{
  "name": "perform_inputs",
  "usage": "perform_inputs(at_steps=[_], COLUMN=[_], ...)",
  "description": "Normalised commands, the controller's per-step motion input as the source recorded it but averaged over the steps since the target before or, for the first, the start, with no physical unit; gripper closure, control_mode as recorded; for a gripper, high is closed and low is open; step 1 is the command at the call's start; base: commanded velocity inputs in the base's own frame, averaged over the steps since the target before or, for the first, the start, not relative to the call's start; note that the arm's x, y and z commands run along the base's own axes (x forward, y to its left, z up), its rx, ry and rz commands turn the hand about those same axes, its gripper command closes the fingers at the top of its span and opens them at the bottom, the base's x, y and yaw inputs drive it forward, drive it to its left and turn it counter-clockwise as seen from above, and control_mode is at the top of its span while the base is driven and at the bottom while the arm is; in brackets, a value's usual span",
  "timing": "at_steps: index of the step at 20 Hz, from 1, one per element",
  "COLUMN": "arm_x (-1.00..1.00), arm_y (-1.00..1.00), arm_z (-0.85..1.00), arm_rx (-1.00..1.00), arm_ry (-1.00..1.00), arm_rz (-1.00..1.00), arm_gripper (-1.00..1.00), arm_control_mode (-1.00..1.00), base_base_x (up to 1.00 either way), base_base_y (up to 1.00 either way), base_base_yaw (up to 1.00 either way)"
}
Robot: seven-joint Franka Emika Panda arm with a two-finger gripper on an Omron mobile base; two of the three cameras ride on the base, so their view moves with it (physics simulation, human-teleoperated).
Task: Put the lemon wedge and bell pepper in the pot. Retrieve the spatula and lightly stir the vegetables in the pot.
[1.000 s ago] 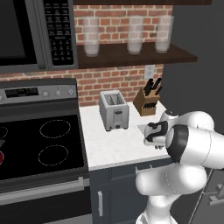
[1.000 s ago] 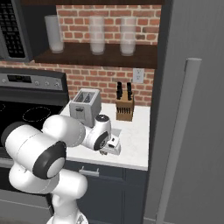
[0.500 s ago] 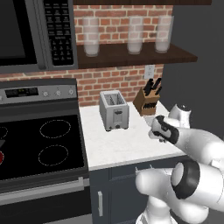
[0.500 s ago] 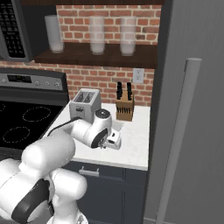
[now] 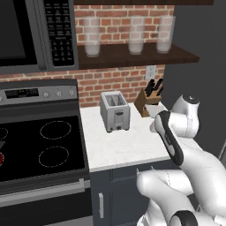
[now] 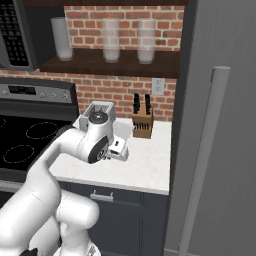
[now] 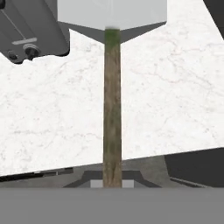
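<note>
From the left base view, my arm bends over the white worktop (image 5: 119, 150) beside the toaster (image 5: 114, 110). From the right, my hand (image 6: 118, 149) hangs above the worktop. In the hand view, my fingers are clamped on the spatula (image 7: 112, 100)'s wooden handle, blade outward; it looks stiff and light, held well down the handle.

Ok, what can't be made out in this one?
- Hand view: the spatula blade runs off the top edge; the handle's lower end meets the bottom edge, so whether the fingers clamp it is unclear.
- Right base view: the gripper is too small to tell whether it is open.
- Left base view: a red shape on the stove is cut by the left edge, unidentifiable.
</note>
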Motion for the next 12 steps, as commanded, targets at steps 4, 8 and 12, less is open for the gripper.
perform_inputs(at_steps=[4, 8, 12], arm_x=[-0.22, -0.27, -0.06], arm_y=[0.13, 0.01, 0.0], arm_z=[1.0, 0.85, 0.36], arm_rx=[0.0, 0.0, 0.0], arm_ry=[0.06, 0.03, 0.08], arm_rz=[0.0, 0.0, 0.0], arm_gripper=[1.0, 1.0, 1.0], arm_control_mode=[-1.0, -1.0, -1.0], base_base_x=[0.0, 0.0, 0.0], base_base_y=[0.0, 0.0, 0.0], base_base_yaw=[0.0, 0.0, 0.0])
